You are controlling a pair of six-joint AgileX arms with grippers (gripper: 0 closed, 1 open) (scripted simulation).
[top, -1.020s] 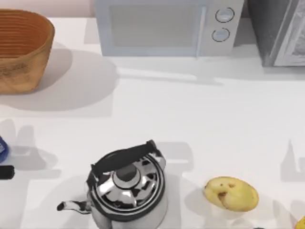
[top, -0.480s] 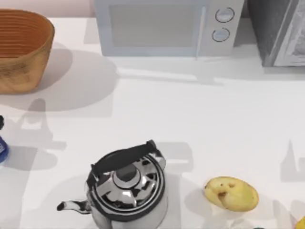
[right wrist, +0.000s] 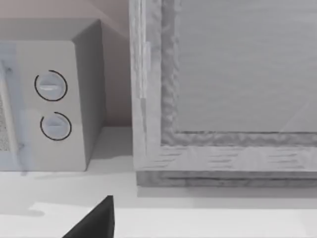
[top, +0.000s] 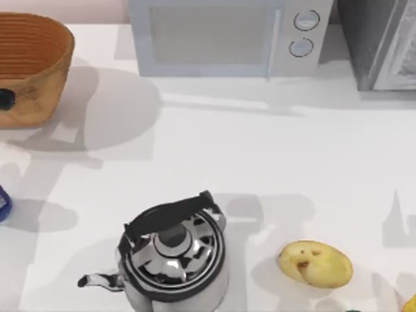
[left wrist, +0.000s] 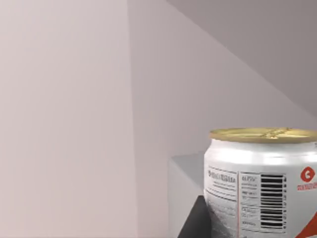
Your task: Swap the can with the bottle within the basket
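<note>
The can (left wrist: 262, 186), white with a red label and a dull gold top, sits close in the left wrist view with bare wall behind it. My left gripper (top: 5, 99) is shut on it, and one dark finger (left wrist: 195, 224) shows beside the can. In the top view the gripper is a small dark shape at the left edge, in front of the wicker basket (top: 39, 71) at the back left. The bottle (top: 2, 203) shows as a dark blue edge on the table at the far left. A dark part of my right gripper (right wrist: 94, 220) faces the back appliances.
A shiny kettle (top: 172, 253) stands at the front centre and a potato (top: 315, 263) lies to its right. A microwave (top: 227, 36) and a grey appliance (top: 383, 42) line the back. A yellow object (top: 411, 304) peeks in at the front right corner.
The dark tip of my left gripper has travelled along the left edge from the front, past the bottle, back to the basket's front. Its shadow moved the same way.
</note>
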